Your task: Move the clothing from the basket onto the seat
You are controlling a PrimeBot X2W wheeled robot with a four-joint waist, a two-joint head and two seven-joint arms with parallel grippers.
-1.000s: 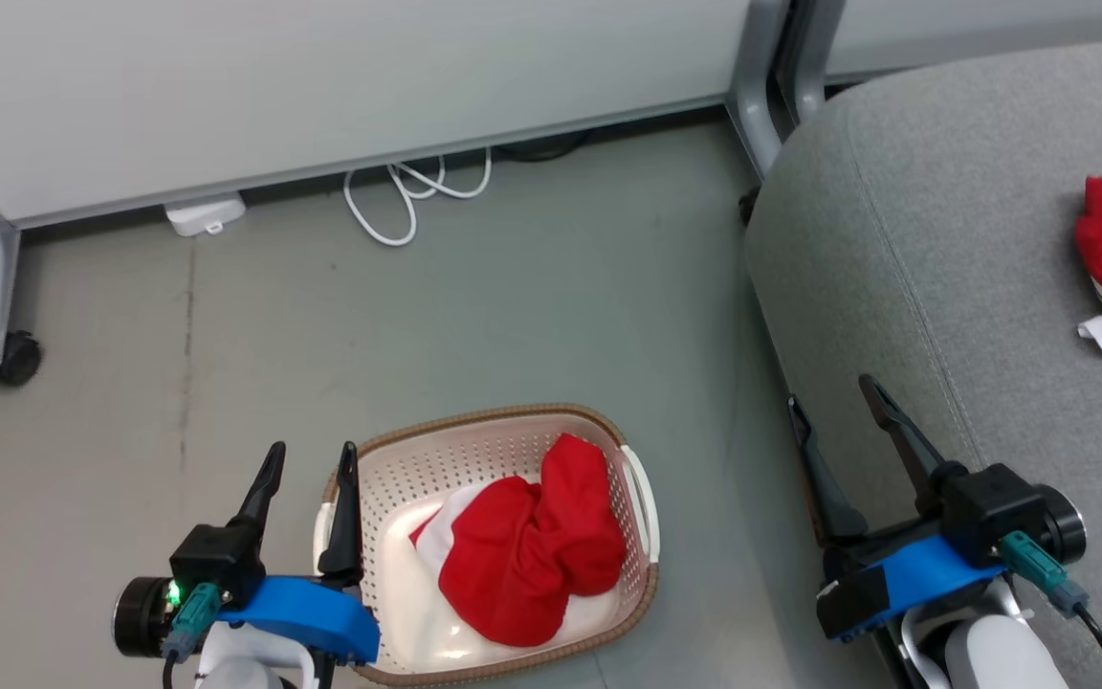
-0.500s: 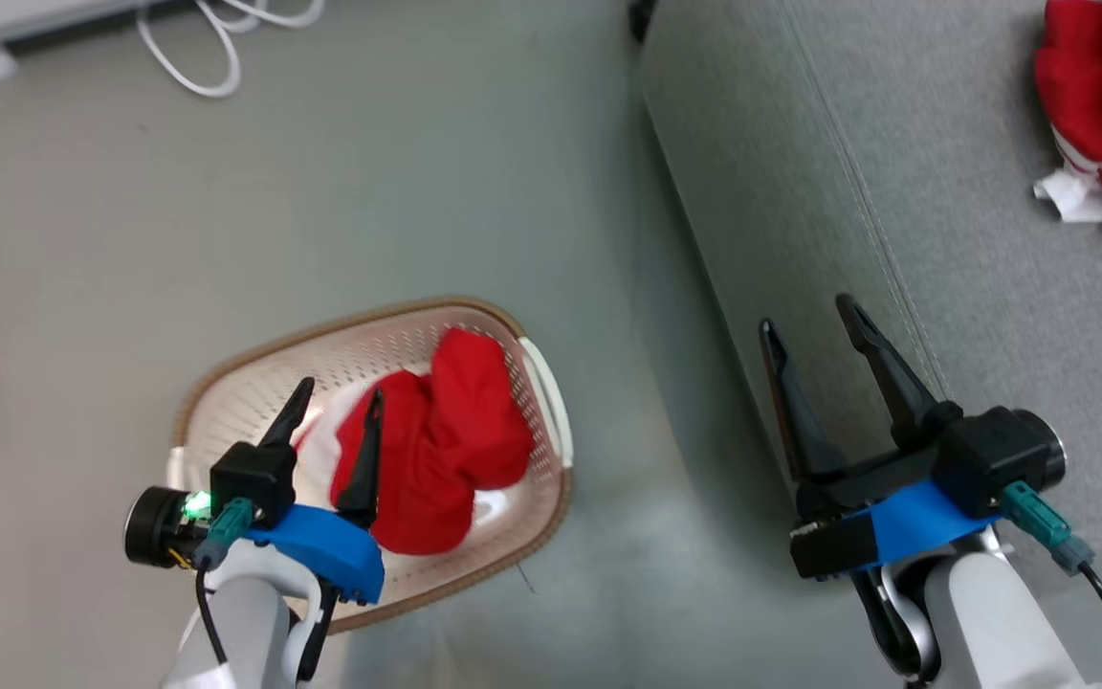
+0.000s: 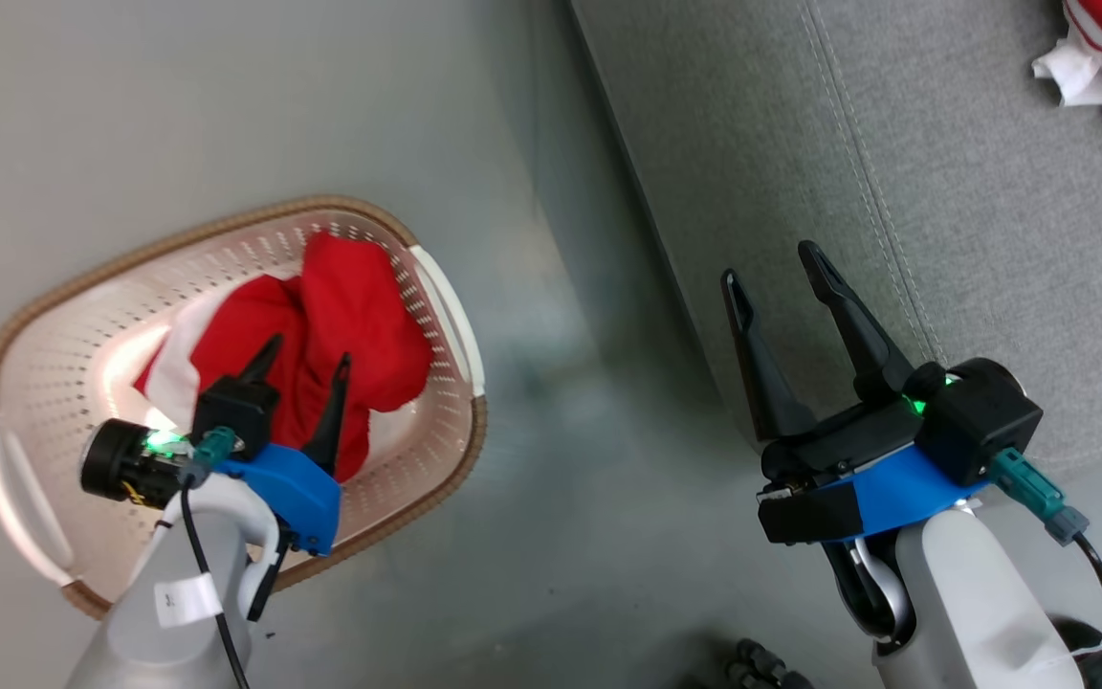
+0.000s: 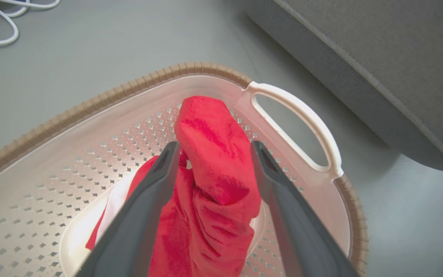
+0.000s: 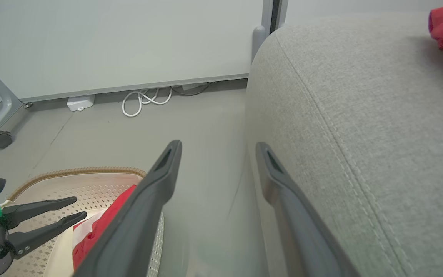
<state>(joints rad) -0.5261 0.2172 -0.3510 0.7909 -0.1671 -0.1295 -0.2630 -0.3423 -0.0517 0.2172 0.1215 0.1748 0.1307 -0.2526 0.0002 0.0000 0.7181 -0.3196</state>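
The soft red garment with white trim [image 3: 1101, 53] on the big light grey fabric seat cushion [image 3: 895, 144] is cut off at the far right corner, so I see only a scrap. My left forearm [image 3: 168, 612] hides the near rim of the cream-white perforated plastic basket [image 3: 178, 225]. The other crumpled red garment [image 3: 341, 306] sits in the basket, its tall fold right between my left gripper [image 4: 214, 143] fingers, which are spread wide. Touching or not, can't tell. My right gripper [image 3: 770, 263] hangs spread and empty by the seat's left edge.

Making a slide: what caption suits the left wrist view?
Open left gripper poised around the red garment in the basket, grey seat alongside.
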